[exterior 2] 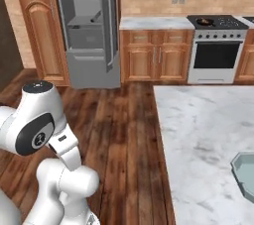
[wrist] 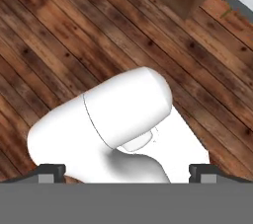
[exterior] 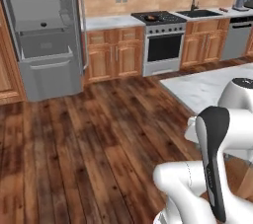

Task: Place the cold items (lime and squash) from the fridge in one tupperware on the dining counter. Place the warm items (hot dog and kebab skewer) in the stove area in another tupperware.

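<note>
Two finger tips of my end effector stand spread wide with nothing between them, aimed down at the wooden floor.
I judge the arm is tucked in for transit between stations, hence the empty grasp. A grey-blue tupperware sits near the table edge, its contents hidden. The fridge stands open with a small dark item on a shelf; a pan rests on the stove. Lime, squash, hot dog and skewer I cannot make out.

Floor showing dark reddish-brown planks; cabinets warm orange wood; fridge grey; counter white marble, grey-veined; tupperware pale blue-grey.
</note>
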Tool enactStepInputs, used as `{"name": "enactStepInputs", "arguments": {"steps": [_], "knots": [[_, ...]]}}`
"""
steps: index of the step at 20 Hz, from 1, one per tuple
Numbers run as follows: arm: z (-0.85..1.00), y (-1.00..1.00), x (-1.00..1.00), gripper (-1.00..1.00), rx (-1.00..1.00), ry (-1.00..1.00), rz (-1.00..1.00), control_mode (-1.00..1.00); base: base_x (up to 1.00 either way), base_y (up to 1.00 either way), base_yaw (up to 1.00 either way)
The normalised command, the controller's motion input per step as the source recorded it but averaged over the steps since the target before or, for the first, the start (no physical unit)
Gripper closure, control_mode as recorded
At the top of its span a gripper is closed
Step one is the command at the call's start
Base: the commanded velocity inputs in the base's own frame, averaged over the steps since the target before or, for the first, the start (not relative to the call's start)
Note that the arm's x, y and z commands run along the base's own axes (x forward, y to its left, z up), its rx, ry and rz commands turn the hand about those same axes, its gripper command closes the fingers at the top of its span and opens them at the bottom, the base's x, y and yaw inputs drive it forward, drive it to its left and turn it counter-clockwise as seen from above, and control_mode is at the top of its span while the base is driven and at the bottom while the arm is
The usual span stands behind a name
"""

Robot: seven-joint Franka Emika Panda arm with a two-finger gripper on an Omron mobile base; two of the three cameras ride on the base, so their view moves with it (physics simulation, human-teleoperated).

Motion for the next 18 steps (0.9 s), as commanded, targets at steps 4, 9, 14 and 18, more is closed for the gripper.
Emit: {"name": "enactStepInputs", "arguments": {"steps": [4, 9, 14, 18], "knots": [[0.00, 0.00, 0.00, -1.00, 0.00, 0.00, 0.00, 1.00, 0.56, 0.85, -0.23], [0.00, 0.00, 0.00, -1.00, 0.00, 0.00, 0.00, 1.00, 0.61, 0.86, -0.21], [0.00, 0.00, 0.00, -1.00, 0.00, 0.00, 0.00, 1.00, 0.67, 0.92, -0.19], [0.00, 0.00, 0.00, -1.00, 0.00, 0.00, 0.00, 1.00, 0.72, 0.88, -0.15]]}}
